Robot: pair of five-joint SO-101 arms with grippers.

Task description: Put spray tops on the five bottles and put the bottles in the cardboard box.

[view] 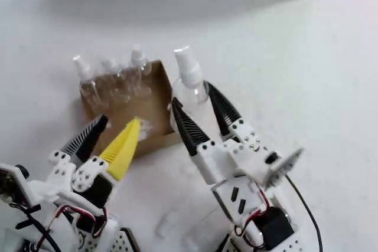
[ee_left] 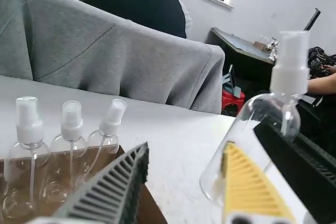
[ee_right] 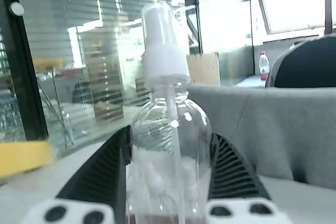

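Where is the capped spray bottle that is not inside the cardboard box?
In the high view, the spray bottle is gripped by the right hand, at the right edge of the cardboard box holding three other bottles.

A white bench (view: 295, 57) carries a flat brown box (view: 156, 90), lying left of centre. Near the front edge lies a small clear thing (view: 167, 223), too faint to name. A bottle (view: 190, 95) stands just beside the box; I cannot tell whether it touches the bench.

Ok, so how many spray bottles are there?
4. Three spray bottles stand side by side in the cardboard box; the fourth spray bottle is in the right gripper. Another may be hidden.
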